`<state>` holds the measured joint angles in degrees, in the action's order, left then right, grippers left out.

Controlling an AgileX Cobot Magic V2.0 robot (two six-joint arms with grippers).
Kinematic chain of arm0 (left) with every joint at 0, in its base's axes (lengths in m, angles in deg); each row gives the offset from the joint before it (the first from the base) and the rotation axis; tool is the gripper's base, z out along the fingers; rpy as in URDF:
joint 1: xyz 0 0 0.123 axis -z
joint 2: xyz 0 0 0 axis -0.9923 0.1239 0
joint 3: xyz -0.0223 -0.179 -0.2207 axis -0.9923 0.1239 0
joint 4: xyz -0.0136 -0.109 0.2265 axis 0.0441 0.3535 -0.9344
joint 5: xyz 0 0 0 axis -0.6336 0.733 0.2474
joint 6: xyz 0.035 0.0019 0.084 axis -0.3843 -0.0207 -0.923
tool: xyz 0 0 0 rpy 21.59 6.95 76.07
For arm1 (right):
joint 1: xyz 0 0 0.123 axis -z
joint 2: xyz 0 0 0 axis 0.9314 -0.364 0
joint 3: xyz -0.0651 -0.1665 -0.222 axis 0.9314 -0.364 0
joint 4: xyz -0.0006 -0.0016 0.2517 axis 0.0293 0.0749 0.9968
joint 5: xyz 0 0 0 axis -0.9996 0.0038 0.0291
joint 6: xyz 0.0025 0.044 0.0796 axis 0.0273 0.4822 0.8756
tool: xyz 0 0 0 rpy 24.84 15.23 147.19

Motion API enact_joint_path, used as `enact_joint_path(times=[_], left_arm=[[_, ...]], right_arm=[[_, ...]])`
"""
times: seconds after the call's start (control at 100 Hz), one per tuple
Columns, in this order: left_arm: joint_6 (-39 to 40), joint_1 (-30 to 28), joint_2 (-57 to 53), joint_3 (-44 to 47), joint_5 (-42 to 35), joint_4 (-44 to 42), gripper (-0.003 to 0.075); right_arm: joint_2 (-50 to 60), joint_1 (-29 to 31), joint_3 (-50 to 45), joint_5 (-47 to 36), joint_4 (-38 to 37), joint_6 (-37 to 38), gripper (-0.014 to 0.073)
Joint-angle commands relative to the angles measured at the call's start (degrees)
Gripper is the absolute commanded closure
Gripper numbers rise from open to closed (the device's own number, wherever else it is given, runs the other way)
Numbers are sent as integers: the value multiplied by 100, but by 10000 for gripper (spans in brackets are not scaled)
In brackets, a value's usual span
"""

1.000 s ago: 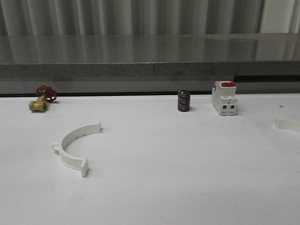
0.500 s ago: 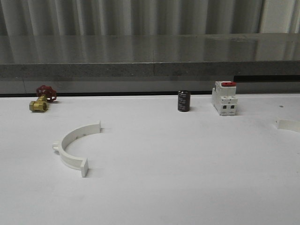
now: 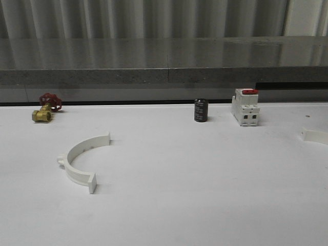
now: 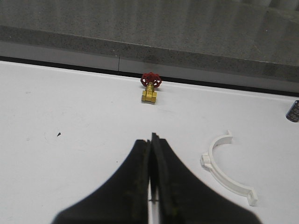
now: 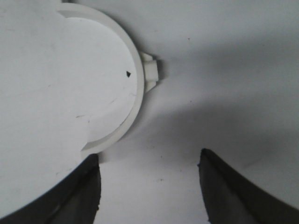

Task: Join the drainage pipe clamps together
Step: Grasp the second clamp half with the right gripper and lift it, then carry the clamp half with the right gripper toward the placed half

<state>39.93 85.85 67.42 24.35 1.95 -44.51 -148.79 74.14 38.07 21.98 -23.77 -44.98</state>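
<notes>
one drainage pipe clamp half (image 3: 82, 158) lies flat on the white table (image 3: 205, 195), on the robot's left side, its open side facing right and its flat end flanges at the far and near ends. a small outer tab projects from its left edge. the left wrist view shows the same half (image 4: 225, 167) lying free, untouched.

the second clamp half (image 3: 314, 135) sits at the table's right edge, cut off by the frame in the front view. the right wrist view shows it (image 5: 133, 88) close below the camera, curved, with its outer tab (image 5: 152, 72) pointing away from the arc.

the left gripper (image 4: 151, 179) has its two dark fingers pressed together with nothing between them, above bare table, well apart from the left clamp half. the right gripper (image 5: 149, 186) has its fingers (image 5: 224, 186) spread wide, with the near end of the second clamp half just ahead of the gap; contact cannot be told.

along the far edge stand a brass valve with a red handwheel (image 3: 45, 107), a small dark cylinder (image 3: 201, 110) and a white breaker with a red top (image 3: 245, 107), all well apart from both halves.
</notes>
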Motion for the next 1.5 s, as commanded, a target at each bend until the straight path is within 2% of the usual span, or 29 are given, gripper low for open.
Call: enact_joint_path(times=[0.0,0.38,0.48,0.6,0.67,0.72,0.92,1.06,1.25,1.49], left_arm=[[-13,3,68,-142,-457,-1,741],[-13,3,68,-142,-457,-1,741],[-13,3,68,-142,-457,-1,741],[-13,3,68,-142,-457,-1,741],[-13,3,68,-142,-457,-1,741],[-13,3,68,-142,-457,-1,741],[-13,3,68,-142,-457,-1,741],[-13,3,68,-142,-457,-1,741],[-13,3,68,-142,-457,-1,741],[-13,3,68,-142,-457,-1,741]], right_arm=[[-338,92,445,-79,43,-16,125],[-1575,97,1176,-150,115,-20,144],[-1637,97,1241,-185,122,-20,258],[-1641,100,1241,-166,122,-20,506],[-1635,100,1241,-126,122,-20,594],[-1616,100,1241,-95,122,-20,623],[-1595,100,1376,187,127,-20,627],[-1436,-134,1494,483,127,52,627],[-1269,-885,1737,873,-85,1095,627],[-1280,-2208,2102,1007,-134,2066,627]])
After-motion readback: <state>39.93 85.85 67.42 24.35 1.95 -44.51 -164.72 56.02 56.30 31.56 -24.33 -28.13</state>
